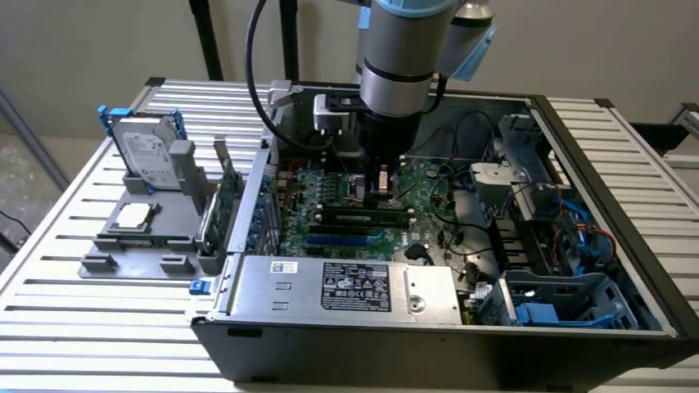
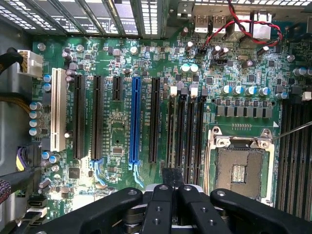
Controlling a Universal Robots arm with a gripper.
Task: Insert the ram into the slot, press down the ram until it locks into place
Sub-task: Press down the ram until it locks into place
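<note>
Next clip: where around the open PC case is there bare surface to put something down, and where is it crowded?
Free: the slatted table at the exterior view's left, around the grey parts tray, and the strip in front of the case. Crowded: the motherboard under the gripper.

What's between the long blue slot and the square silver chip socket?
In the wrist view, narrow black slots with pale end clips stand between the long blue slot and the square silver socket.

Tool (image 2: 171,187) low, pointing straight down
</note>
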